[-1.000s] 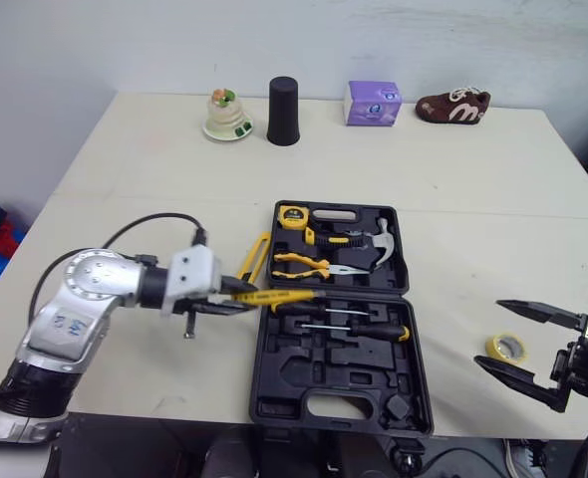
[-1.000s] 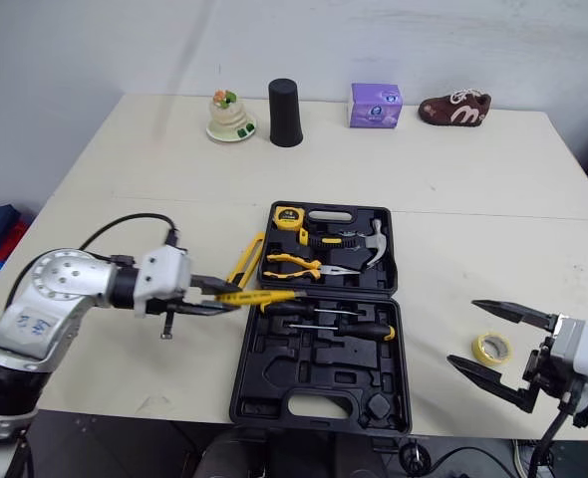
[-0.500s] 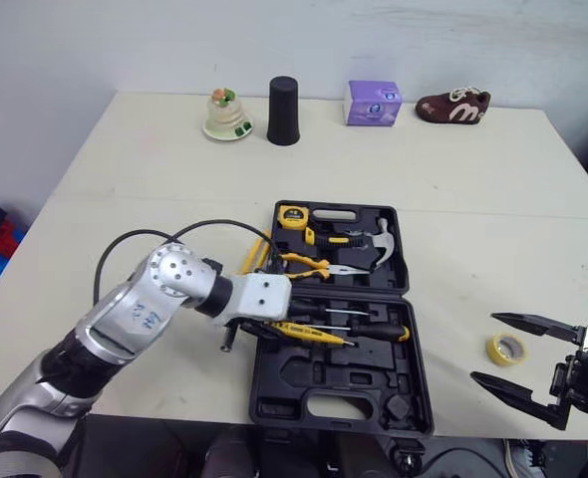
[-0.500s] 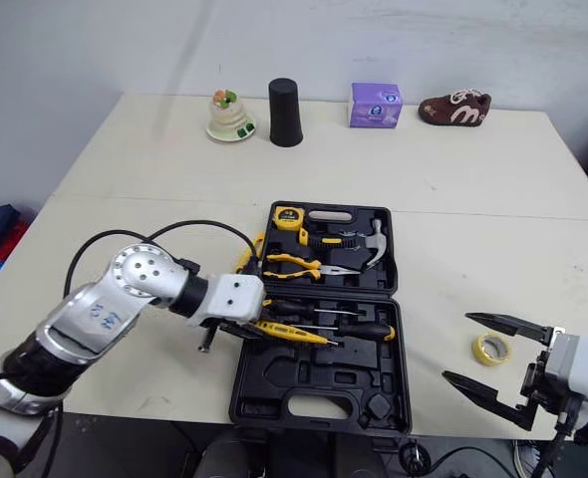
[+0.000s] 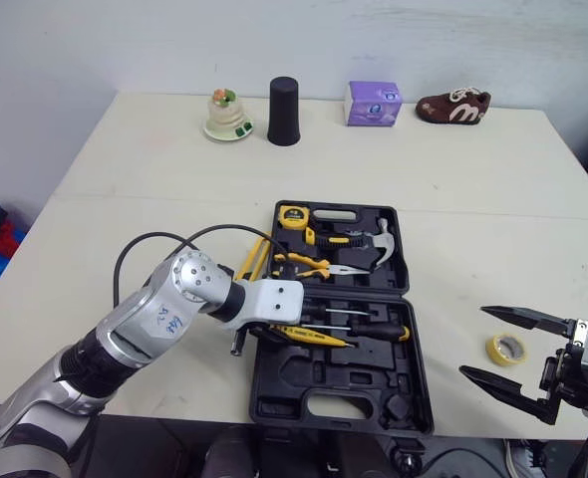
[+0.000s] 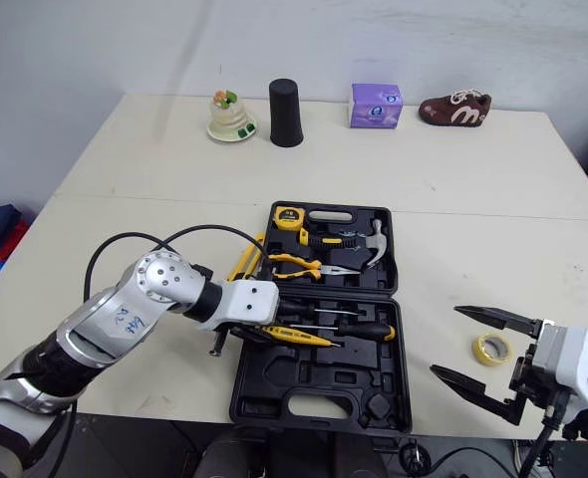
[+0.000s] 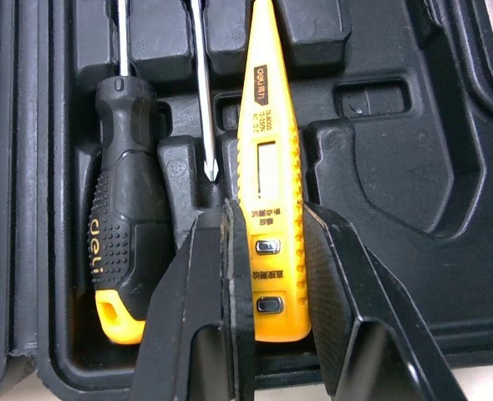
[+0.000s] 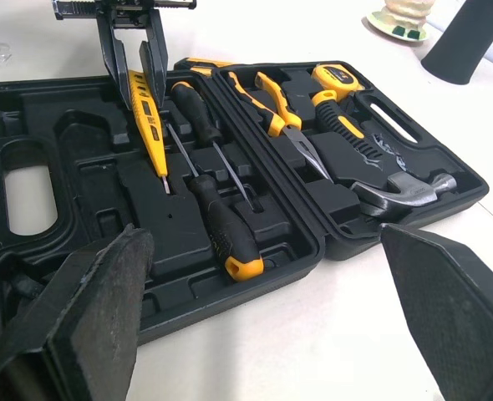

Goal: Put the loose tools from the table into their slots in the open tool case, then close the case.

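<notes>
Clamping a yellow tester point(image 7: 261, 159), the left gripper point(image 7: 267, 230) hovers over the tool case's point(image 5: 374, 398) front half, beside a black screwdriver point(image 7: 125, 242); the right gripper point(image 5: 473, 342), jaws spread wide, hangs right of the case, near a tape roll point(image 5: 507, 348).

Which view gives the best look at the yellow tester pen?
The left wrist view: the tester pen sits close up, clamped in the left gripper, window and buttons plain. Both eye views show it as a thin yellow strip over the tool case; the right wrist view shows it far off, slanting down from that gripper.
</notes>
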